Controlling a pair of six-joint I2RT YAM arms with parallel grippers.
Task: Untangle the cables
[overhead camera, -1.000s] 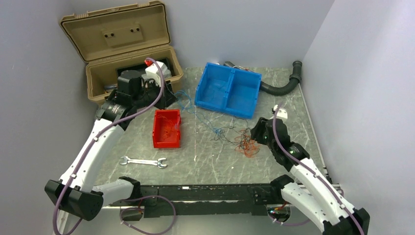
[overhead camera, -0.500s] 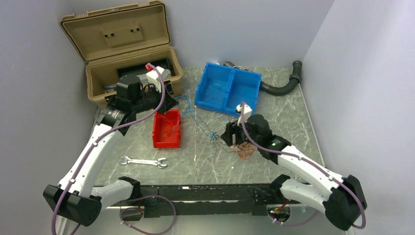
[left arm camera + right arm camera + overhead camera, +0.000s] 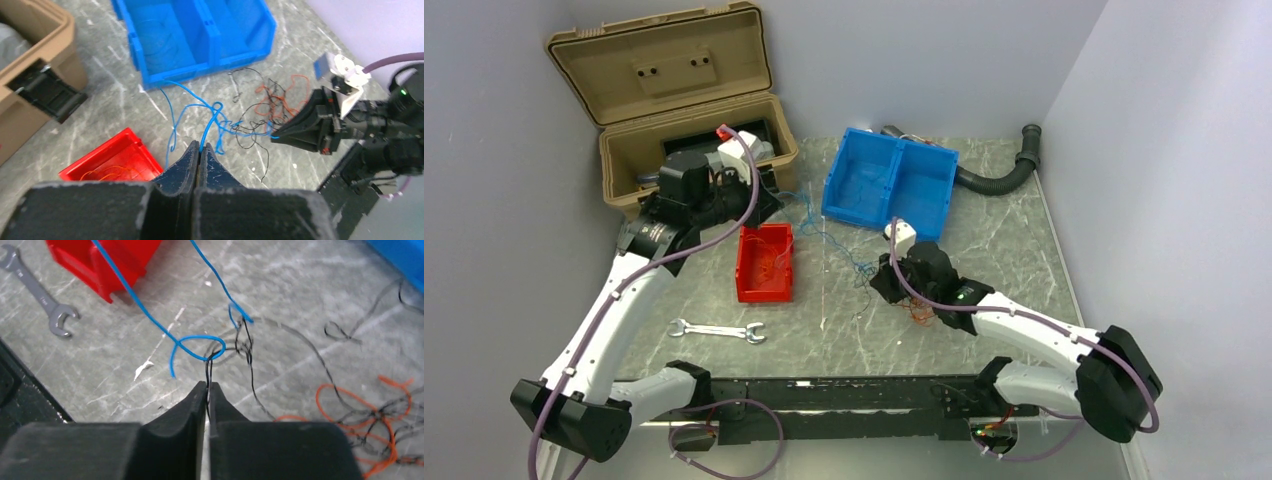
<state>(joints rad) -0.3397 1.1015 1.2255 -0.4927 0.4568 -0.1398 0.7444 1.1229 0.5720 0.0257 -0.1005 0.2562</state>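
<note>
**Left arm.** The left fingers (image 3: 182,165) are pressed together with no gap and pinch a blue wire (image 3: 215,107) at their tips. This arm reaches to the far left of the table (image 3: 844,340), between the open tan case (image 3: 624,182) and the red bin (image 3: 764,292).

**Right arm.** The right fingers (image 3: 192,405) are nearly closed, a narrow slit between them, and clamp a black wire (image 3: 209,371) that rises out of the tips. Just beyond the tips this strand passes through a loop of the blue wire. This arm reaches in to the middle of the table, near the blue bin's near wall.

**Cables.** The cables (image 3: 921,303) lie as a loose tangle mid-table, on the near side of the blue bin (image 3: 864,216) and right of the red bin. The blue wire runs from the left fingers across to the knot at the right fingers. Black strands spread to the right of that knot. The orange-red wires (image 3: 350,405) lie on the table farthest right, mixed with black strands. Thin orange strands also lie inside the red bin.

**Other items.**
- A wrench (image 3: 717,330) lies flat near the left front edge of the table.
- A black ribbed hose (image 3: 999,180) sits at the far right, behind the blue bin.
</note>
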